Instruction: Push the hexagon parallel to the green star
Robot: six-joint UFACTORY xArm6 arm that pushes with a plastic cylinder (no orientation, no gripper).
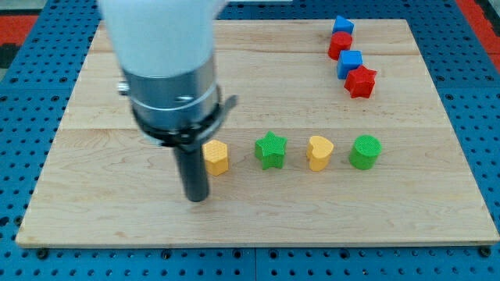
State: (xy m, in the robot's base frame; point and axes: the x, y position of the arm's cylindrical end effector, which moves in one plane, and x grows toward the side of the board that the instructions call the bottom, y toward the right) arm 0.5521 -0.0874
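Observation:
A yellow hexagon block (216,157) lies on the wooden board (117,211), left of the middle. A green star block (271,150) lies just to its right, in the same row. My tip (197,198) rests on the board just left of and below the yellow hexagon, close to it; whether the rod touches the block I cannot tell. The arm's wide body hides the board above the rod.
A yellow heart block (319,152) and a green round block (364,151) continue the row to the right. At the top right lie a blue block (342,26), a red block (340,44), a blue cube (350,63) and a red star (360,81).

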